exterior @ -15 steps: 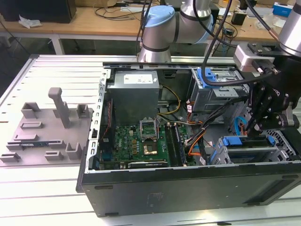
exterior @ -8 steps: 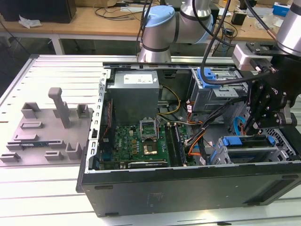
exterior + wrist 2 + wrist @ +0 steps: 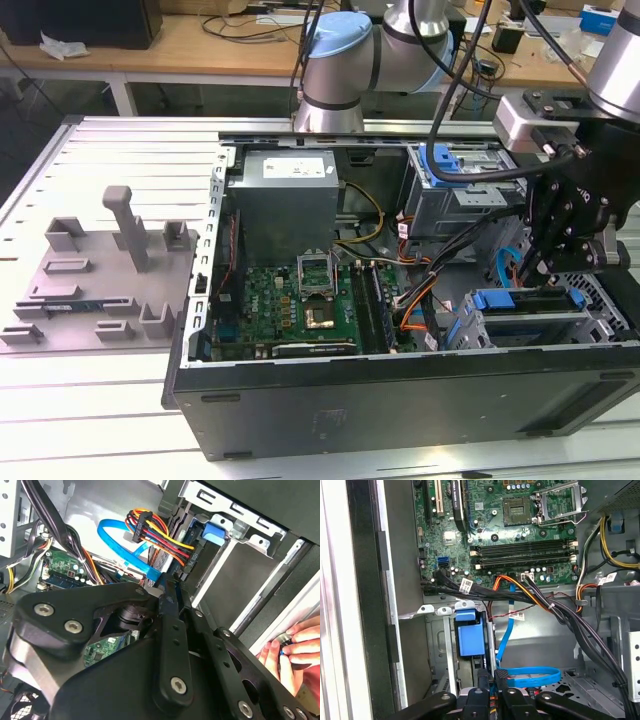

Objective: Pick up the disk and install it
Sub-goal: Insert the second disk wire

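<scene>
Exterior view: gripper [image 3: 548, 262] low in drive bay, clench state unclear; risk snagging blue cable [image 3: 527, 675], hand [image 3: 292, 652] visible only in second wrist view.

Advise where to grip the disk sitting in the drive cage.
Probably pinch the disk by its exposed blue carrier end, coming straight in through the open side of the case. It stands edge-on in the cage, whose walls cover its faces.

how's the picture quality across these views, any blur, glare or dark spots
Exterior view: evenly lit, with the computer case front dark. Second wrist view: the black gripper linkage looms close, and a hand at the edge looks washed out. First wrist view: the motherboard is crisp.
</scene>
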Available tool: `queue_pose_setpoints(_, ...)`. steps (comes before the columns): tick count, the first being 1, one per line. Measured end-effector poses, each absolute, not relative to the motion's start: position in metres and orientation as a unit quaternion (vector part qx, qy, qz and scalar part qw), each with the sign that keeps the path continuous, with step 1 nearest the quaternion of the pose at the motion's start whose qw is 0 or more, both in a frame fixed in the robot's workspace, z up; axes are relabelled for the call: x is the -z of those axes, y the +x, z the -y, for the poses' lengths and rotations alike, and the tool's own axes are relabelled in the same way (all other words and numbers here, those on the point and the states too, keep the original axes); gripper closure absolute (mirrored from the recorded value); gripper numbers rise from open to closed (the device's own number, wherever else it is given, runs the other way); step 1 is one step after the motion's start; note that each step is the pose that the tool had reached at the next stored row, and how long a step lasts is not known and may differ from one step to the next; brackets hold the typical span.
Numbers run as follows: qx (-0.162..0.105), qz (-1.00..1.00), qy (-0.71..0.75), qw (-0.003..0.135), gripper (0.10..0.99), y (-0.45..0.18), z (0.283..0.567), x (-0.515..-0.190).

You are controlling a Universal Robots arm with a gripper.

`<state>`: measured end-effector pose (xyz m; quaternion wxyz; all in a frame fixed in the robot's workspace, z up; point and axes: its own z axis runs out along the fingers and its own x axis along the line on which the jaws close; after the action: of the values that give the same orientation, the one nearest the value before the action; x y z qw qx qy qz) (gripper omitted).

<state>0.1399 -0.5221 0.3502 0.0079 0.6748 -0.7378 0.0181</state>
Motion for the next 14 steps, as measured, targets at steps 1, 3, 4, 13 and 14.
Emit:
queue_pose_setpoints(1, -0.018, 0.738, 0.675, 0.008, 0.925, 0.1399, 0.5221, -0.3502)
queue_pose_setpoints(3, -0.018, 0.738, 0.675, 0.008, 0.925, 0.1401, 0.5221, -0.3502)
queue_pose_setpoints(4, -0.018, 0.738, 0.675, 0.008, 0.925, 0.1403, 0.5222, -0.3502)
queue_pose_setpoints(13, -0.018, 0.738, 0.675, 0.008, 0.925, 0.1420, 0.5255, -0.3501)
queue_pose_setpoints(14, -0.018, 0.738, 0.675, 0.008, 0.925, 0.1421, 0.5257, -0.3500)
